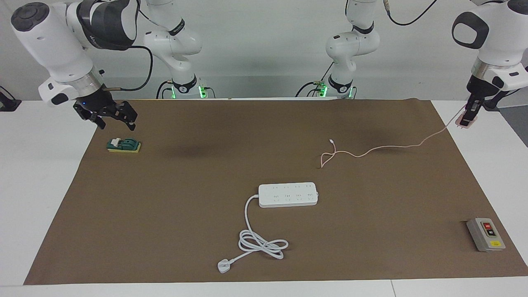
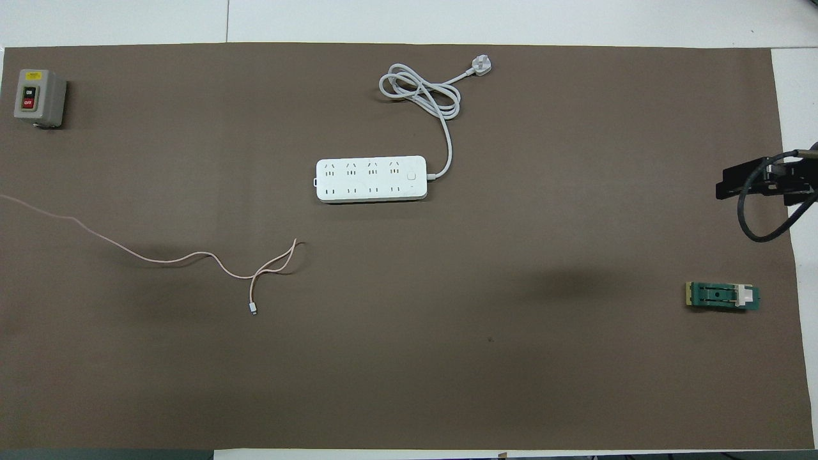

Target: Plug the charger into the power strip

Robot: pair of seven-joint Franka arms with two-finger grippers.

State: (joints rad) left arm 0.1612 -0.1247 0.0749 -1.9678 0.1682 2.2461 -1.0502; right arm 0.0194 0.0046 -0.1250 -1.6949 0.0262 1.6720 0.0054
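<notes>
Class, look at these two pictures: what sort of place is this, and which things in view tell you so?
Probably a robotics lab test bench: two robot arms at a table with a brown mat, and practice items laid out, a power strip, a grey switch box, a pink charger held up by the left gripper.

Robotics lab, two white arms bolted at a white table [image 1: 24,173], brown mat [image 1: 185,173], bare wall
</notes>
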